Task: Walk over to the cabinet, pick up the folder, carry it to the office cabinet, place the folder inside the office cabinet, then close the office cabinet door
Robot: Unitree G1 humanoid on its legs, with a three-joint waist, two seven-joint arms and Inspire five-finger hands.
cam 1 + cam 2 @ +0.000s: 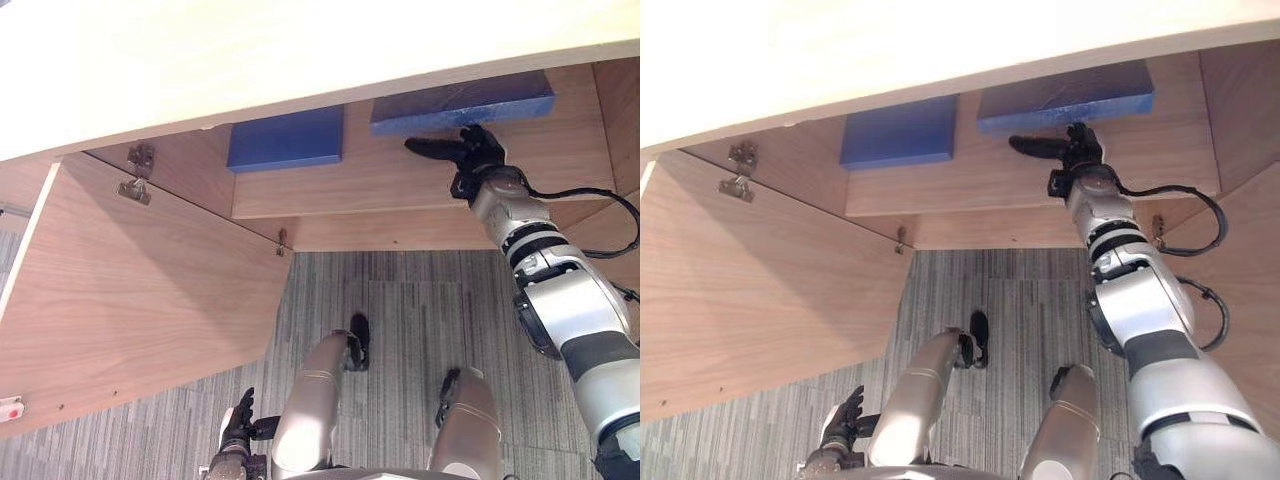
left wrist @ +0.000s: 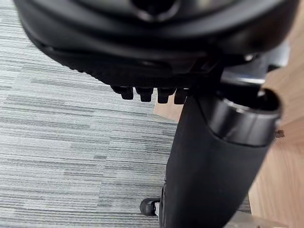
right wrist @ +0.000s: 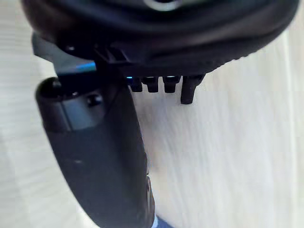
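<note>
While the brown wood-grain office cabinet (image 1: pixel 380 185) stands open under its pale flat top (image 1: pixel 250 60), its wide wooden door (image 1: pixel 130 300) is swung out on the cabinet's left side, with a small metal hinge (image 1: pixel 135 190) showing at the inner edge. Below the cabinet, over the grey striped carpet (image 1: pixel 400 310), the left hand (image 1: pixel 240 425) hangs low with its fingers loosely straight and nothing in them.

Inside the cabinet, a flat dark-blue rectangular folder (image 1: pixel 287 138) lies on the left part of the shelf. Just to its right is a second flat blue folder (image 1: pixel 462 102), set a little deeper under the cabinet's top (a narrow strip of bare wood separates the two).

At the cabinet's right part, the right hand (image 1: pixel 478 150) reaches in over the shelf just in front of the second blue folder. Its thumb points out straight, its fingers are relaxed, and whether it touches the folder's front edge cannot be told.
</note>
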